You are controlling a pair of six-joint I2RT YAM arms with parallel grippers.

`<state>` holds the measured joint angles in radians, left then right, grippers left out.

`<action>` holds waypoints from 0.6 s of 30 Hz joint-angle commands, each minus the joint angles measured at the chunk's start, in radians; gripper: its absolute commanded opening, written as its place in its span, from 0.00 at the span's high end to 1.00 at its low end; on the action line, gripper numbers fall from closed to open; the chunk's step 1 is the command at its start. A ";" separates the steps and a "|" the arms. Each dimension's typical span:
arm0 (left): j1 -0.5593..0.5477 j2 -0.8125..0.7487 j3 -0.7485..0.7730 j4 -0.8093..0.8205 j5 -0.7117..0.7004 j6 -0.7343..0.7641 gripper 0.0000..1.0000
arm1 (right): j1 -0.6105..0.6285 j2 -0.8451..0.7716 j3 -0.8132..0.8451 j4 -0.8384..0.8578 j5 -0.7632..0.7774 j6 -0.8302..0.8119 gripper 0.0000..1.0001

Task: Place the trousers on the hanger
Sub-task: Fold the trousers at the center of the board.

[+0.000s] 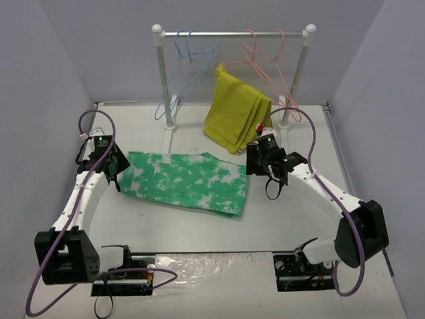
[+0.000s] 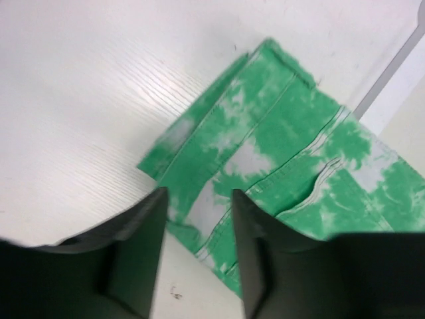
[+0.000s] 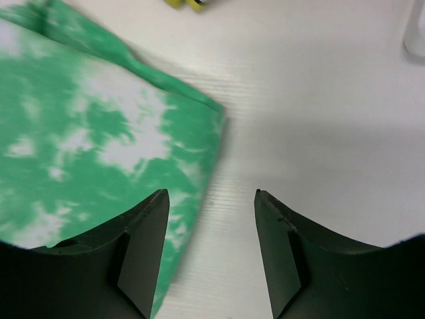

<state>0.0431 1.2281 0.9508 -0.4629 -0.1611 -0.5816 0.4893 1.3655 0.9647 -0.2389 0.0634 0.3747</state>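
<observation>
Two claws sit at opposite ends of the trousers (image 1: pixel 189 181), which lie folded flat on the bench (image 1: pixel 133 126), well apart from the rail (image 1: pixel 232 32) at the back. The left claw (image 1: pixel 113 166) hangs over the left end with its jaws parted and cloth showing in the gap below them, nothing pinched. The right claw (image 1: pixel 271 176) is spread wider, half over the right edge of the cloth and half over bare bench, also holding nothing.

The likeliest slips, as I judge them:
- The right claw closes mostly on bare bench and misses the edge.
- A pinch takes only the top layer, so the fold falls open when lifted.
- The hanger (image 1: pixel 196 74) is thin wire, hooked loosely on the rail beside its light-blue twin, so a nudge could swing it, tangle the pair or unhook one.
- The trousers are far larger than the hanger, so an uneven drape could slide off.
- The yellow garment (image 1: pixel 236 113) and the pink hangers (image 1: pixel 265 63) crowd the right side of the rail

No brand, label or writing can be read in any view
</observation>
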 commanded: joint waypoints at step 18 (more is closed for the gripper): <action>-0.075 0.167 -0.104 0.133 0.025 -0.141 0.66 | -0.046 0.124 -0.430 0.688 -0.508 0.242 0.83</action>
<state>-0.0513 1.2914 0.8387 -0.3872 -0.1027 -0.6135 0.4756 1.4600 0.5938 0.2890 -0.4562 0.5459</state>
